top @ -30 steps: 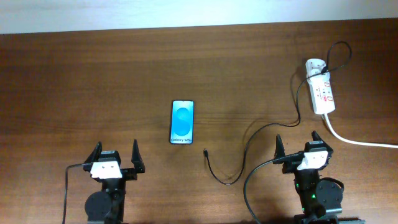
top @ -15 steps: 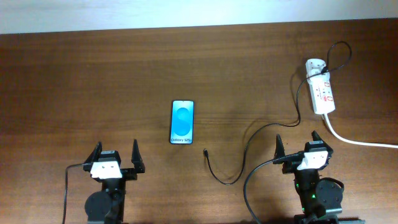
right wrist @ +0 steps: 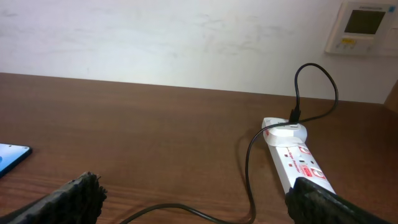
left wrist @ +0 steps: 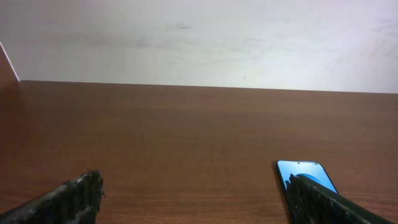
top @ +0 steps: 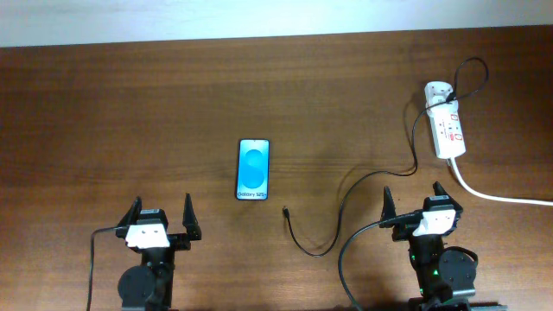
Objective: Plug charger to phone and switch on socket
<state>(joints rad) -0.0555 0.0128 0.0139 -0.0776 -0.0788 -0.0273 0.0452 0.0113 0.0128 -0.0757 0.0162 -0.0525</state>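
The phone (top: pixel 253 168) lies flat mid-table, blue screen up; it also shows in the left wrist view (left wrist: pixel 303 172) and at the left edge of the right wrist view (right wrist: pixel 9 156). The charger cable (top: pixel 346 203) runs from its plug tip (top: pixel 285 210) near the phone's lower right to the white adapter (top: pixel 437 91) on the socket (top: pixel 447 130). The socket also shows in the right wrist view (right wrist: pixel 298 163), with the cable (right wrist: pixel 249 168). My left gripper (top: pixel 161 218) is open and empty below-left of the phone. My right gripper (top: pixel 416 200) is open and empty, below the socket.
The socket's thick white cord (top: pixel 492 194) trails off the right edge. A wall panel (right wrist: pixel 364 25) hangs behind the table. The robots' thicker black cables (top: pixel 344 259) loop by the arm bases at the front edge.
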